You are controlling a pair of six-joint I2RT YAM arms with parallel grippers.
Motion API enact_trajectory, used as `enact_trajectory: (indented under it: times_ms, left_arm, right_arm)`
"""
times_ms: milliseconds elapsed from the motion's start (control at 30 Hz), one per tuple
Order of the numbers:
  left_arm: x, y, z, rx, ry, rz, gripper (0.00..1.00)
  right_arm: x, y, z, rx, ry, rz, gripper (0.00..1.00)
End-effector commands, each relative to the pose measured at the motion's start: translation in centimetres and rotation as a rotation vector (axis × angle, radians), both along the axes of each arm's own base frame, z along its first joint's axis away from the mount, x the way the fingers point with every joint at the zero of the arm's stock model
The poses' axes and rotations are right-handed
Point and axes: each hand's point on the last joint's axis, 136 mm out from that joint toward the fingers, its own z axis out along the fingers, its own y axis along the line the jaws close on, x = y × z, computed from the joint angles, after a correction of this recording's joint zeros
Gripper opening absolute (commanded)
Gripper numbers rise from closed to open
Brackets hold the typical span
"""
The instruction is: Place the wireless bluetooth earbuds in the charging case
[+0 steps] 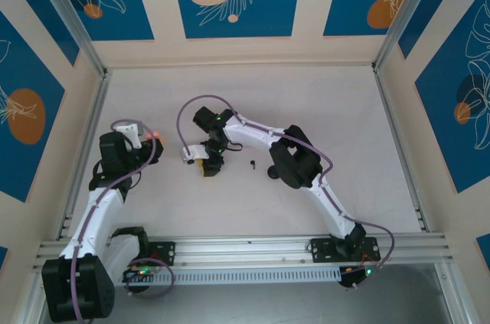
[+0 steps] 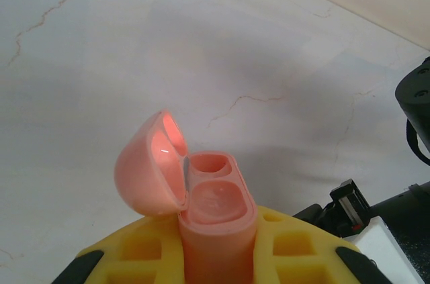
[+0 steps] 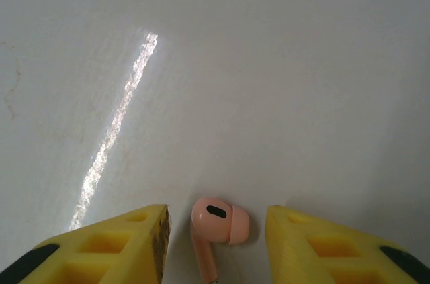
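Note:
The salmon-pink charging case [image 2: 216, 227] stands upright in my left gripper [image 2: 218, 260], whose yellow fingers are shut on its body. Its lid [image 2: 149, 171] is swung open to the left, and both sockets look empty. In the top view the left gripper [image 1: 147, 137] holds the case [image 1: 155, 134] at the table's left side. One pink earbud [image 3: 218, 223] lies on the white table, stem toward the camera. My right gripper [image 3: 216, 220] is open around it, one yellow finger [image 3: 124, 244] on each side with a gap to the earbud. That gripper [image 1: 207, 168] hovers left of the table's centre.
A small black piece [image 1: 251, 163] lies on the white table [image 1: 306, 102] just right of the right gripper. Aluminium rails [image 1: 398, 140] and patterned walls bound the table on three sides. The right arm's dark parts [image 2: 416, 106] show at the edge of the left wrist view.

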Motion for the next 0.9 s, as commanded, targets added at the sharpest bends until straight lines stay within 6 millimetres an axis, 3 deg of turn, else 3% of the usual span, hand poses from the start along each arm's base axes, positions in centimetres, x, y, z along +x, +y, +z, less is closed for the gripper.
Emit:
enact_trajectory:
  times_ms: [0,267,367,667,867]
  left_arm:
    - [0.1,0.4,1.0,-0.012,-0.024,0.017,0.16]
    - [0.1,0.4,1.2,-0.011,-0.031,0.015,0.16]
    - [0.2,0.4,1.3,-0.01,-0.032,0.015,0.16]
    - [0.1,-0.3,1.9,-0.015,-0.05,-0.029,0.15]
    - [0.1,-1.3,2.5,-0.05,-0.081,-0.077,0.14]
  right_arm:
    - [-0.6,0.4,-0.5,-0.006,0.029,0.013,0.4]
    - [-0.5,0.4,-1.4,-0.028,0.021,0.007,0.33]
    - [-0.3,0.3,-1.4,-0.033,0.017,0.001,0.25]
    - [-0.2,-0.1,0.7,0.005,0.037,-0.114,0.2]
    - [-0.3,-1.8,1.3,-0.016,0.046,-0.294,0.18]
